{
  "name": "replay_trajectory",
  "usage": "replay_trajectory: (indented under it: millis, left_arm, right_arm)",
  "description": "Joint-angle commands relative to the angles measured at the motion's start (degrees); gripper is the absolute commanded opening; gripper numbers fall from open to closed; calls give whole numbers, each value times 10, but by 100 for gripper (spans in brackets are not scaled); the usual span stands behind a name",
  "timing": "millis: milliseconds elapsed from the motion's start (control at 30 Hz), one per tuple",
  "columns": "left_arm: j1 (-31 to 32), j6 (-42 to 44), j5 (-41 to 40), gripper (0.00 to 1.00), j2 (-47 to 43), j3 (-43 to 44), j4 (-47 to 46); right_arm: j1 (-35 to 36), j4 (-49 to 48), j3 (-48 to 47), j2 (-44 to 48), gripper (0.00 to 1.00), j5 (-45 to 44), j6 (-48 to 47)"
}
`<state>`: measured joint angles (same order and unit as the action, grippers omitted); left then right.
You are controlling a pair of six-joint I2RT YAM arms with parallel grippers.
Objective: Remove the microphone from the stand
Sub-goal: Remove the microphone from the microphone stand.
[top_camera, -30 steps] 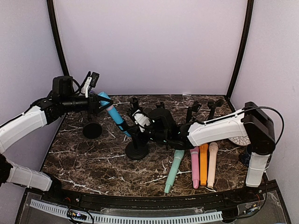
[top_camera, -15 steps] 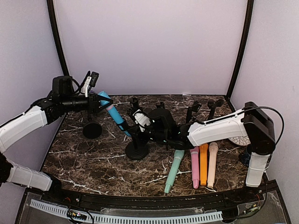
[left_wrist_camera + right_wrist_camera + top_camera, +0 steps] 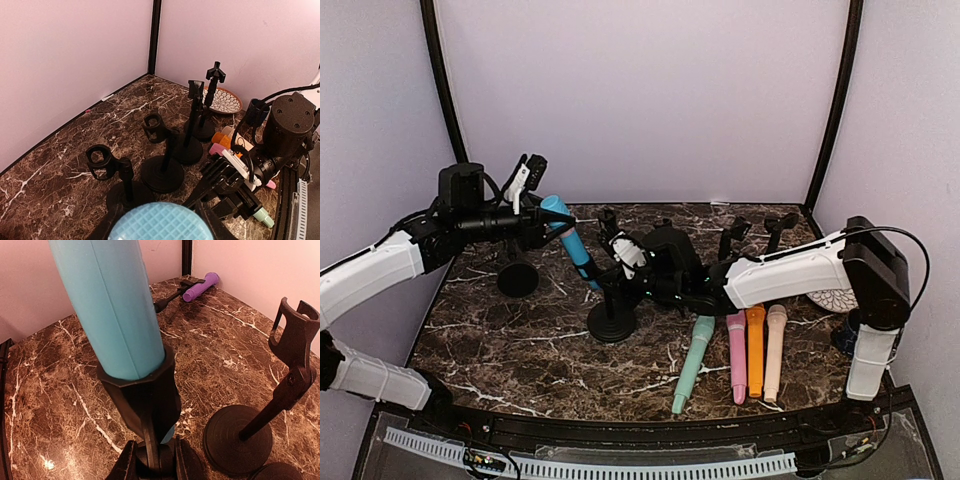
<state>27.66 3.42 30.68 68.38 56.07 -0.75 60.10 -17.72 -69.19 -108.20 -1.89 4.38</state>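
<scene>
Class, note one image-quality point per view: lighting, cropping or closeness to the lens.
Top external: soft, even light, no glare, table sharp. Left wrist: the blue microphone crowds the bottom edge, cropped. Right wrist: its barrel, in the stand, looms large, cut off on top.

Soft, even light falls from above in all three views, leaving only faint shadows on the marble tabletop point(image 3: 520, 350) around the stand point(image 3: 612, 322). In the left wrist view, the blue microphone point(image 3: 160, 222) at the near edge looks slightly soft.
</scene>
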Motion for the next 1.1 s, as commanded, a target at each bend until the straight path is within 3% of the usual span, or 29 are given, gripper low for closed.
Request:
replay_trajectory:
  millis: [0, 267, 600, 1067]
  left_arm:
    - [17, 30, 10, 0, -24, 10, -15]
    - [-3, -2, -56, 0, -39, 12, -13]
    - [-125, -115, -8, 0, -18, 17, -41]
    - [-137, -117, -1, 0, -25, 4, -60]
  right_arm:
    - [-18, 62, 5, -13, 0, -27, 48]
    - [-4, 75, 8, -14, 0, -49, 26]
    - [25, 48, 34, 5, 0, -68, -18]
    - [28, 66, 16, -9, 0, -79, -6]
